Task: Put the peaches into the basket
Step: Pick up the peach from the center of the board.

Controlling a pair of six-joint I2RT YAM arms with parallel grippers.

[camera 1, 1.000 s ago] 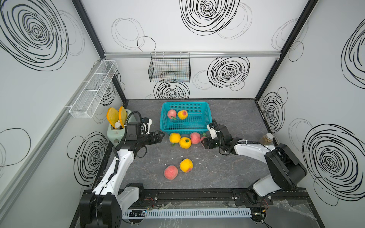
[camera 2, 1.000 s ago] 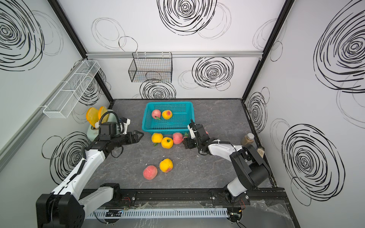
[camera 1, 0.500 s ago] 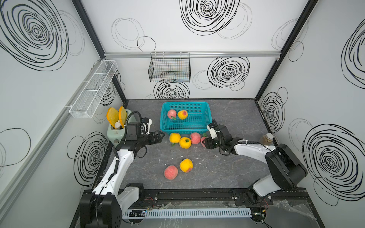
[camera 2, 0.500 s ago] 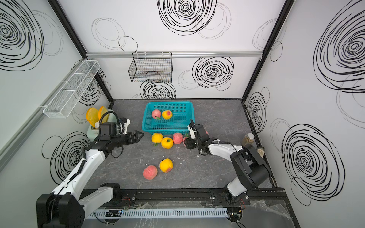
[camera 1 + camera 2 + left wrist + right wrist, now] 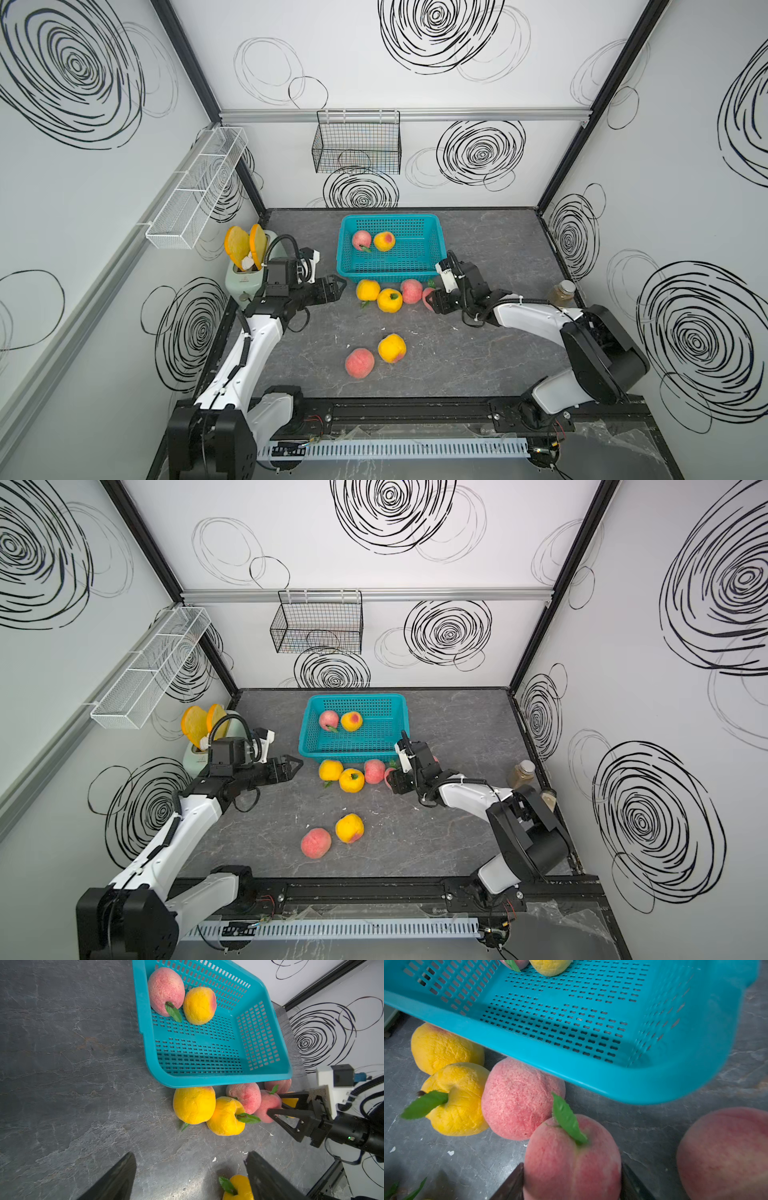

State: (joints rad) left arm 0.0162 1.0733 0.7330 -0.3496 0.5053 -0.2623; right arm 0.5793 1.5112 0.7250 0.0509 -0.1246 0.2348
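Right now the right end effector (image 5: pixel 273 1103) has its fingers pressed against both flanks of a leafy pink peach (image 5: pixel 571 1153). The peach is on the counter (image 5: pixel 457 353), just below the turquoise basket (image 5: pixel 390 276) near frame centre in both top views. The left end effector (image 5: pixel 337 287) hangs wide open and empty, left of the peach row (image 5: pixel 388 293). The fuzzy round fruit seems gripped only near the fingertips and may squirt free. It touches a neighbouring pink peach (image 5: pixel 519 1099), which could roll, and the flared rim close by may snag it on lifting.
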